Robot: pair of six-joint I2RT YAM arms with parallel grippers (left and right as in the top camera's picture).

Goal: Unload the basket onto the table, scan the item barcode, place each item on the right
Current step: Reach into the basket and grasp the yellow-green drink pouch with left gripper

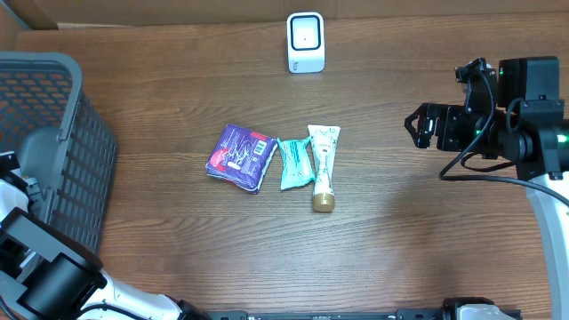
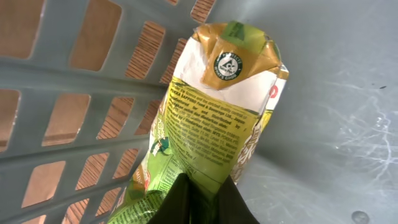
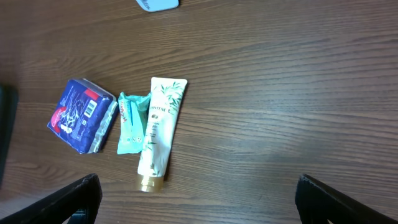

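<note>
Overhead: a dark wooden table carries a grey mesh basket at its left edge and a white scanner at the far edge. A purple packet, a teal sachet and a tube lie side by side in the middle, the tube's gold cap toward the near edge. The right gripper hangs at the right.

Left wrist: inside the basket, the left gripper is clamped on a green-and-yellow pouch. Its long axis slants up and right, gold crimped end away from the fingers, leaning on the basket wall. A round green seal shows; the print is too fine to read.

Right wrist: the right gripper's fingers stand wide apart above bare wood
</note>
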